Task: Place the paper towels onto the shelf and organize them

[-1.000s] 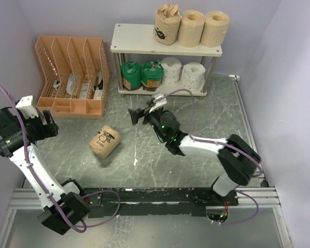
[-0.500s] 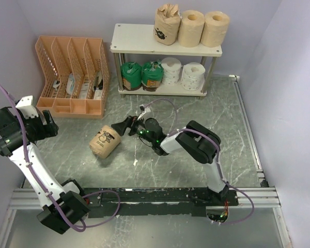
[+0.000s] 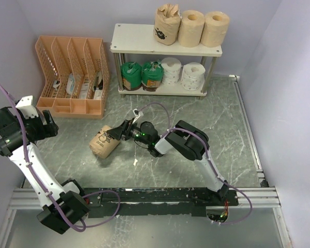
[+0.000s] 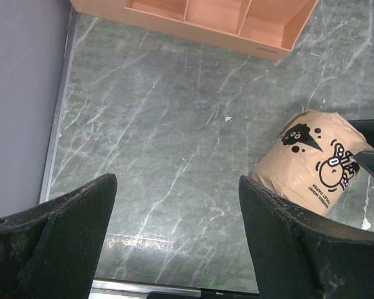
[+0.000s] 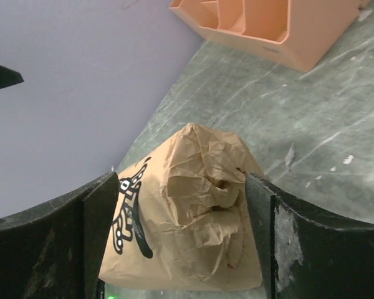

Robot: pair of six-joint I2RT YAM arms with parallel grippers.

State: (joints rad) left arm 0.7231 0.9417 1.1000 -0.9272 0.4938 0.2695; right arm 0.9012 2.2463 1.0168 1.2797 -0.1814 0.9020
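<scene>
Flanking the printed roll point(image 5: 174, 224), the right pincer point(image 5: 181, 187) hides its sides.

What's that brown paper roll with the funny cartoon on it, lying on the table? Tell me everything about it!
The tan paper-wrapped roll with black cartoon prints lies on its side on the grey marbled table, in front of the orange slotted organizer but apart from it. Its wrapper looks crinkled and is bunched up at one end. The black right gripper has one open finger on each side of it; whether they press it cannot be told.
</scene>
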